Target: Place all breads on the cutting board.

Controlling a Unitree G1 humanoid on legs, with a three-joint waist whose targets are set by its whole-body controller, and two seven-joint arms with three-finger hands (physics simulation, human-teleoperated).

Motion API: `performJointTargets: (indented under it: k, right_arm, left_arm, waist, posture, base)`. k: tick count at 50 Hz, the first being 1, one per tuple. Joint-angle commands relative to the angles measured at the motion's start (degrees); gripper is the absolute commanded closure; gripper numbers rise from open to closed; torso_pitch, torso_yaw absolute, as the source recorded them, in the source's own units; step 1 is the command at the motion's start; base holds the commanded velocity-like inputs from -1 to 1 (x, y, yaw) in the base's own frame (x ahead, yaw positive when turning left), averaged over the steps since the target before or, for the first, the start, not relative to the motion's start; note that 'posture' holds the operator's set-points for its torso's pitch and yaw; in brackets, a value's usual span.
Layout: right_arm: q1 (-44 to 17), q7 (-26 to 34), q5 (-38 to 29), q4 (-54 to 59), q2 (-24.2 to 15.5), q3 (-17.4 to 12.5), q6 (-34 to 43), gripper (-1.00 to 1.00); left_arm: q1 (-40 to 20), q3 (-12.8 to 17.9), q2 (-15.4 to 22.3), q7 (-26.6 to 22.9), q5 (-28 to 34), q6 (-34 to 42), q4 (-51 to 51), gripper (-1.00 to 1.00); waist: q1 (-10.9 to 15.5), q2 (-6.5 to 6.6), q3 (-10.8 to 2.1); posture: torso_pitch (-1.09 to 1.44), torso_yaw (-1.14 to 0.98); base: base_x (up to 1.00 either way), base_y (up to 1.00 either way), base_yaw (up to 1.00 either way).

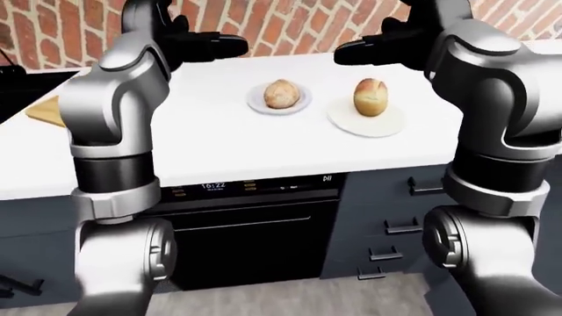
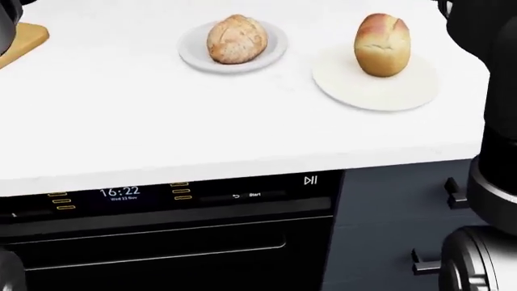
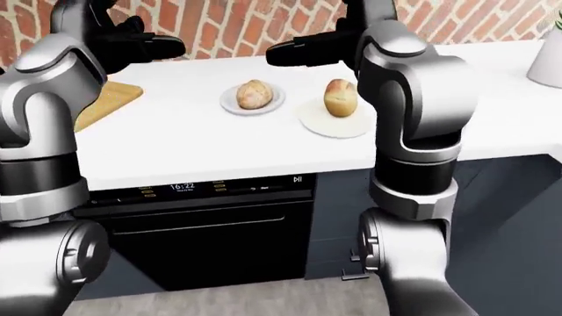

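Observation:
A round brown bread [image 2: 236, 39] lies on a small grey plate [image 2: 194, 56] on the white counter. An upright golden bread [image 2: 381, 45] stands on a flat cream plate [image 2: 380, 91] to its right. The wooden cutting board [image 3: 105, 102] lies at the counter's left, partly behind my left arm. My left hand [image 1: 211, 45] is raised above the counter at the upper left, fingers open and empty. My right hand [image 1: 373, 47] is raised at the upper right, just above the golden bread, open and empty.
A black oven [image 2: 162, 242] with a lit clock display sits under the counter. Dark drawers [image 1: 395, 224] with handles are to its right. A brick wall [image 3: 237, 20] runs behind the counter. A white object [image 3: 546, 56] stands at the far right in the right-eye view.

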Motion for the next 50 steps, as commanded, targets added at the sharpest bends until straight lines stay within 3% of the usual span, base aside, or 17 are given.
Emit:
performJointTargets:
  k: [1, 6, 12, 16, 18, 20, 22, 27, 30, 33, 35, 36, 42, 44, 47, 48, 50]
  right_arm:
    - [-2.13, -0.15, -0.39, -1.44, -1.26, -1.23, -1.46, -1.00]
    - [-1.40, -0.12, -0.37, -1.90, -1.18, -1.30, -1.50, -1.00]
    - [-1.28, -0.21, -0.28, -2.42, -1.31, -1.56, -1.00, -1.00]
    - [-1.46, -0.35, -0.14, -2.20, -1.25, -1.67, -1.05, -1.00]
    - [-1.13, -0.53, -0.01, -2.69, -1.16, -1.77, -0.80, -1.00]
    - [-0.70, -0.58, 0.08, -2.66, -1.17, -1.83, -1.15, -1.00]
    - [-0.91, -0.73, 0.22, -2.98, -1.17, -1.82, -0.65, -1.00]
    - [-0.69, -0.81, 0.44, -3.20, -1.21, -1.75, -0.66, -1.00]
    - [-0.79, -0.81, 0.43, -2.95, -1.20, -1.56, -0.84, -1.00]
    - [-0.97, -0.87, 0.38, -2.69, -1.15, -1.48, -0.89, -1.00]
    - [-1.50, -0.86, 0.37, -2.52, -1.25, -1.47, -0.67, -1.00]
    - [-1.59, -0.85, 0.34, -2.51, -1.28, -1.40, -0.58, -1.00]
    - [-1.92, -0.65, 0.12, -1.70, -1.28, -1.27, -0.99, -1.00]
    - [-1.76, -0.61, 0.02, -1.60, -1.30, -1.28, -1.18, -1.00]
    - [-2.06, -0.72, 0.00, -1.82, -1.37, -1.50, -0.70, -1.00]
    - [-2.11, -0.80, -0.01, -1.87, -1.38, -1.56, -0.59, -1.00]
    - [-1.92, -0.87, 0.01, -2.10, -1.47, -1.70, -0.61, -1.00]
  left_arm:
    - [-2.37, -0.12, 0.23, -0.08, -0.11, -1.61, -1.47, -1.00]
    - [-2.05, -0.23, 0.05, -0.12, -0.09, -2.17, -1.19, -1.00]
    - [-1.97, -0.24, -0.02, 0.16, -0.21, -1.58, -1.98, -1.00]
    - [-2.28, -0.27, 0.01, 0.19, -0.27, -1.33, -2.01, -1.00]
    - [-2.16, -0.29, 0.05, 0.11, -0.23, -1.45, -1.98, -1.00]
    - [-2.13, -0.31, -0.02, 0.17, -0.24, -1.27, -2.16, -1.00]
    - [-2.23, -0.31, -0.09, 0.28, -0.25, -1.14, -2.26, -1.00]
    - [-2.56, -0.41, -0.25, 0.24, -0.18, -1.33, -1.92, -1.00]
    - [-2.41, -0.39, -0.30, 0.31, -0.27, -1.13, -2.28, -1.00]
    - [-2.34, -0.24, -0.05, 0.12, -0.27, -1.36, -2.05, -1.00]
    - [-2.33, -0.24, 0.00, 0.16, -0.29, -1.30, -2.13, -1.00]
    - [-2.46, -0.20, 0.02, 0.25, -0.35, -1.02, -2.25, -1.00]
    - [-2.74, -0.22, 0.17, 0.12, -0.39, -1.28, -1.83, -1.00]
    - [-2.67, -0.27, 0.11, 0.08, -0.34, -1.56, -1.57, -1.00]
    - [-3.20, -0.29, 0.03, 0.39, -0.46, -0.71, -1.98, -1.00]
    - [-2.96, -0.31, -0.01, 0.33, -0.45, -0.92, -2.00, -1.00]
    - [-2.72, -0.22, -0.11, 0.38, -0.57, -0.90, -2.18, -1.00]
  waist:
    - [-0.61, 0.34, -1.98]
    - [-0.54, -0.36, -2.27]
    - [-0.24, -2.67, -2.34]
    - [0.40, -4.88, -2.33]
    - [0.77, -7.24, -2.51]
    - [0.57, -6.21, -2.15]
    - [0.62, -7.08, -2.01]
    - [0.22, -4.94, -1.67]
    - [-0.06, -3.22, -1.51]
    - [-0.74, 0.57, -2.34]
    - [-0.55, -0.07, -2.32]
    - [-0.77, 0.82, -2.20]
    - [-0.35, -1.55, -2.10]
    - [0.14, -2.65, 0.04]
    - [0.96, -6.91, -0.77]
    - [1.05, -5.24, -0.08]
    - [0.93, -4.71, -0.63]
  posture:
    - [0.00, 0.00]
    - [0.00, 0.00]
    - [0.00, 0.00]
    - [0.00, 0.00]
    - [0.00, 0.00]
    - [0.00, 0.00]
    - [0.00, 0.00]
    - [0.00, 0.00]
    - [0.00, 0.00]
    - [0.00, 0.00]
    - [0.00, 0.00]
    - [0.00, 0.00]
    - [0.00, 0.00]
    - [0.00, 0.00]
    - [0.00, 0.00]
    - [0.00, 0.00]
    - [0.00, 0.00]
  base:
    - [0.14, 0.17, 0.00]
    - [0.13, 0.02, 0.00]
    - [0.13, 0.00, 0.00]
    - [0.13, 0.00, 0.00]
    - [0.12, 0.00, 0.00]
    - [0.12, 0.00, 0.00]
    - [0.12, 0.00, 0.00]
    - [0.13, 0.00, 0.00]
    - [0.12, 0.00, 0.00]
    - [0.11, 0.00, 0.00]
    - [0.10, 0.00, 0.00]
    - [0.10, 0.00, 0.00]
    - [0.09, 0.00, 0.00]
    - [0.03, 0.00, 0.00]
    - [0.01, 0.00, 0.00]
    - [0.00, 0.00, 0.00]
    - [0.00, 0.00, 0.00]
